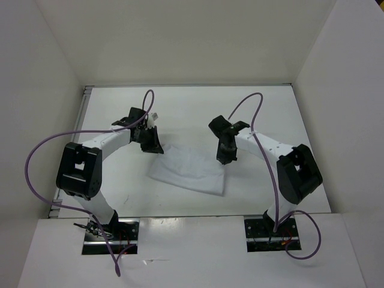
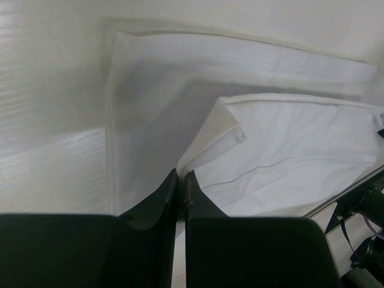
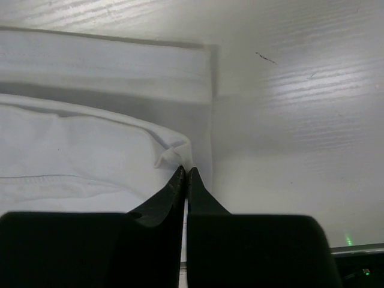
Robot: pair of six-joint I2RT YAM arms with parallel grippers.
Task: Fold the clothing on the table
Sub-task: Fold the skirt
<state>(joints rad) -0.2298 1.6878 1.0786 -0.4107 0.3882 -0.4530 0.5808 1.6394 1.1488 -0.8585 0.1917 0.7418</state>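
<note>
Your thin white wrinkly fabric garment [image 1: 192,174] lies mid-way across the flat white tabletop [image 1: 180,108]. It looks light and limp and will likely sag between grips. The left gripper [image 2: 181,177] and right gripper [image 3: 185,174] each pinch a lifted far corner. Grip it at the stitched hems.

Standing here, I can't read anything: no lettering, label, brand mark or number shows on the white clothing [image 1: 191,171] or on the tabletop [image 1: 186,108] around it.
</note>
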